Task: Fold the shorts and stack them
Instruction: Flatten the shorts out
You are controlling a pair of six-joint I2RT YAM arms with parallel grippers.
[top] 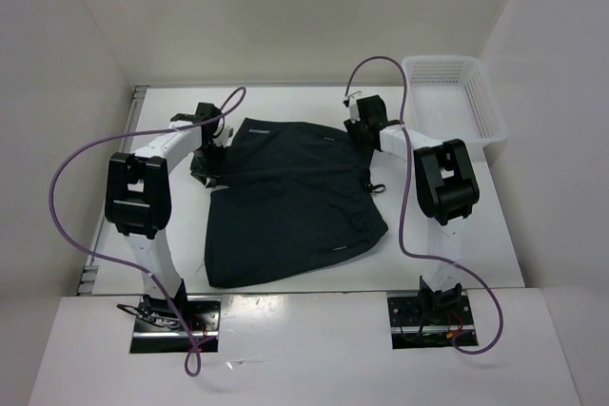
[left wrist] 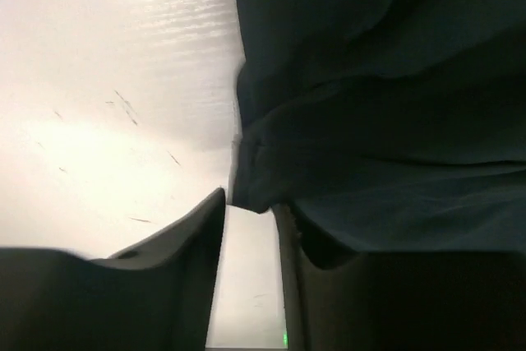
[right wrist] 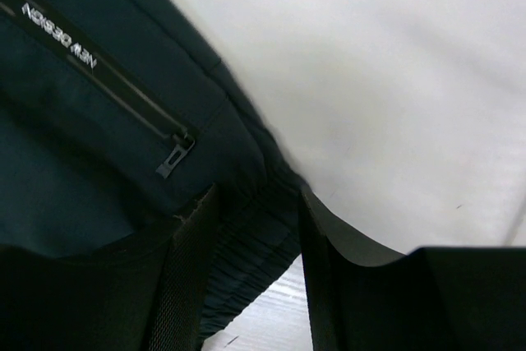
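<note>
Top external view is showing the two arm bases nearest, and just beyond them the shorts [top: 295, 206] are lying spread flat on the white table [top: 386, 226], their leg hems toward the left and their waistband at the right side. Both arms are reaching over to the cloth, the right at a far corner and the left partway down the left edge. On the robot's left, the left gripper [left wrist: 251, 219] is sitting at the cloth's side edge with its jaws a little apart and bare table showing between them; the fabric is draping over the tip of one finger, and whether it is being pinched I cannot tell. On the right, the right gripper [right wrist: 256, 199] is part open around the gathered elastic waistband [right wrist: 246, 244], which is bunching between its two fingers beside a zip pocket [right wrist: 123, 92] and a line of white lettering [right wrist: 62, 34]. The step in hand is looking like the first fold, so the left side is probably needing a sure bite on the corner before anything rises; both corners are best lifted level and together, keeping the far edge taut so the thin cloth is not sagging or twisting on its way toward the near edge. Farthest off, at the right rear corner and well apart from the shorts, the white mesh basket [top: 449, 92] is standing with nothing showing inside it.
</note>
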